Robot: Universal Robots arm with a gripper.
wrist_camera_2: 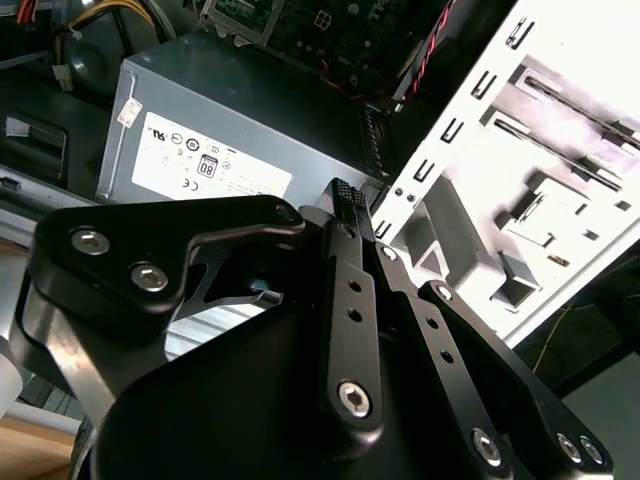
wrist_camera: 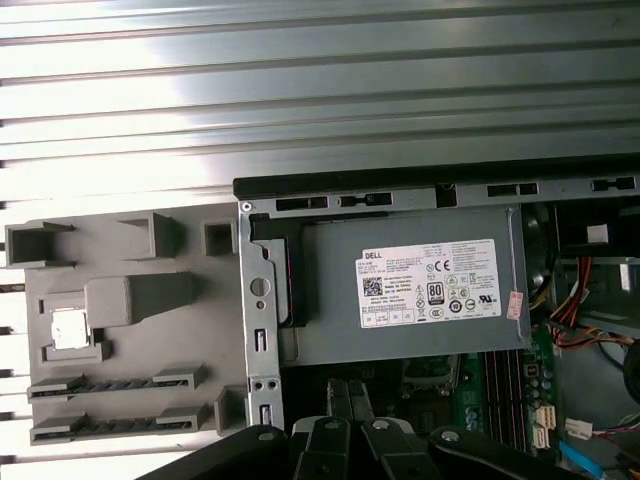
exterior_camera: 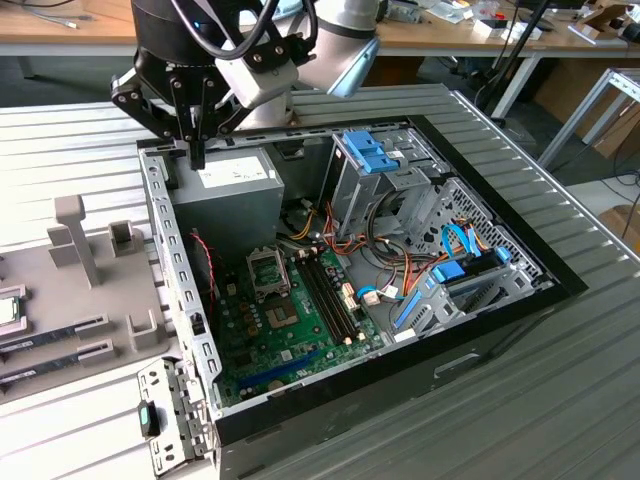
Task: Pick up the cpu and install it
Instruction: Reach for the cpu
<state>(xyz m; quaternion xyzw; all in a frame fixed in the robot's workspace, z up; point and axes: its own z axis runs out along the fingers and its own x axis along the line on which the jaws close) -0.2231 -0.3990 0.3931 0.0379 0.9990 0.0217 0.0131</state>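
Note:
The cpu [exterior_camera: 8, 310] is a small silver square lying in a pocket of the grey fixture tray [exterior_camera: 70, 290], at the exterior view's left edge; in the first wrist view the cpu [wrist_camera: 68, 328] sits on the same tray [wrist_camera: 130, 300]. My gripper [exterior_camera: 197, 152] hangs over the far left corner of the open computer case, by the power supply [exterior_camera: 225, 190], well apart from the cpu. Its black fingers [wrist_camera: 340, 400] stand together with nothing between them, as the gripper [wrist_camera_2: 345, 195] also shows in the second wrist view. The green motherboard [exterior_camera: 250, 345] carries a socket [exterior_camera: 279, 316] with its metal frame lifted.
The case's perforated metal wall [exterior_camera: 180, 270] stands between tray and motherboard. Two long memory sticks [exterior_camera: 55, 345] lie in tray slots. Blue drive brackets [exterior_camera: 368, 152] and cable bundles [exterior_camera: 390, 255] fill the case's right half. The ribbed metal table [exterior_camera: 520, 400] surrounds everything.

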